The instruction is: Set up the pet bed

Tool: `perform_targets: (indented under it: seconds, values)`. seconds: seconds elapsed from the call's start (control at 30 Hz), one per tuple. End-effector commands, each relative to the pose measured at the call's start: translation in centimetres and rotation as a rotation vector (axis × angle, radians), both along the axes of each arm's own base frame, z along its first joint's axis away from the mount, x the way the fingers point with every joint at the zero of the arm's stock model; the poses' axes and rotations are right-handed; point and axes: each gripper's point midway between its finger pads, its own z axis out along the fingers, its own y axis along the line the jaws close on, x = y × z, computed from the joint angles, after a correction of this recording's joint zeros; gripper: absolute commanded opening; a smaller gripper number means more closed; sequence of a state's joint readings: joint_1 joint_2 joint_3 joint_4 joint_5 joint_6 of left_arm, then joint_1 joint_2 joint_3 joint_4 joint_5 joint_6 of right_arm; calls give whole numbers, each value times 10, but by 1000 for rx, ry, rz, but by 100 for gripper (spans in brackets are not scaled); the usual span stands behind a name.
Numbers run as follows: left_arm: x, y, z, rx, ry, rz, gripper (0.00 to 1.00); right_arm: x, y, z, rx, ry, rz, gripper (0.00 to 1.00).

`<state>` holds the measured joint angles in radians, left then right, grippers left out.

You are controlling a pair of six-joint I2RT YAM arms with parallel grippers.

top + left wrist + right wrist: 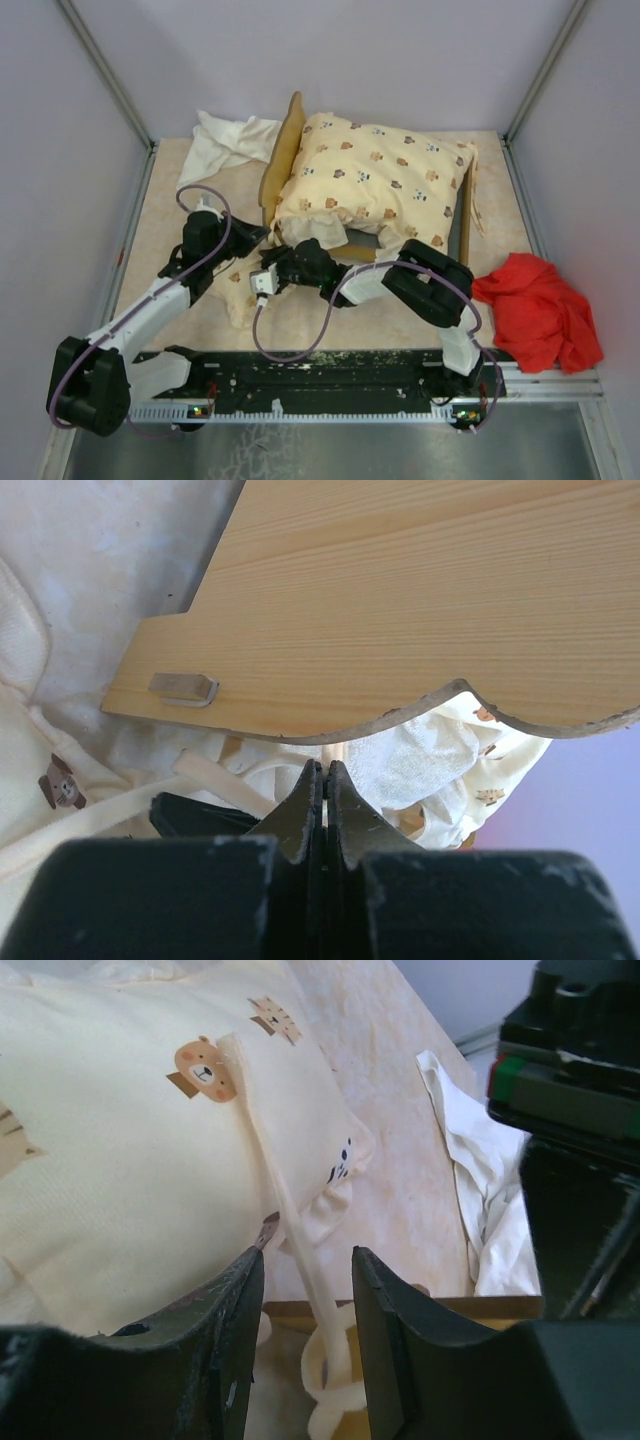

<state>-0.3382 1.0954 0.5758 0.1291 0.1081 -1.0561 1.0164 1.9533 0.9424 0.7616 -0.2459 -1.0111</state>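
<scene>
— Cloth [228, 143] at the far left, the white one: where is it from the left gripper [325, 780]?

— Well beyond its tips, crumpled on the table [160, 230] behind the headboard [400, 600]. That gripper's jaws are pressed together, with nothing seen between them. The headboard's wavy edge is just ahead of and above the tips.

— And the pillow [240, 300]?

— Just left of those jaws and below them, on the table in front of the bed.

— Next, the right gripper [308, 1255]?

— Its jaws stand partway apart. A cream strap [325, 1330] from the cushion [120, 1160] runs down through the gap, and I can't see them pinching it.

— Where's the cushion itself?

— Ahead of the right jaws and to their right. It lies on the frame [465, 215] and overhangs the near side.

— Anything further right?

— A red cloth [540, 310], heaped well to the right of that gripper, near the right arm's base.
</scene>
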Motion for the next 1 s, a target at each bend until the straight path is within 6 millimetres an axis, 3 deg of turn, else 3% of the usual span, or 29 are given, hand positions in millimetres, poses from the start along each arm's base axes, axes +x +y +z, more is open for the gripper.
perform_targets:
  seconds: [0.0,0.17,0.23,0.33,0.57,0.7,0.83,0.97]
  values:
    - [7,-2,18,-5,-44,-16,0,9,17,11,-8,-51,21,41]
    - [8,-2,19,0,-48,-15,0,21,24,-1,-39,-62,-4,41]
    - [8,-1,18,10,-48,-13,0,25,27,2,-19,-72,-20,36]
    - [13,7,21,56,-67,12,0,21,21,6,1,-82,-20,0]
    - [29,42,47,250,-154,83,0,1,-15,21,139,17,-53,0]
    - [34,59,42,284,-135,113,0,-2,-38,36,308,159,-93,0]
    - [40,73,41,320,-142,154,0,10,-65,54,501,237,-218,0]
    - [41,90,41,379,-112,199,0,8,-74,52,564,341,-218,0]
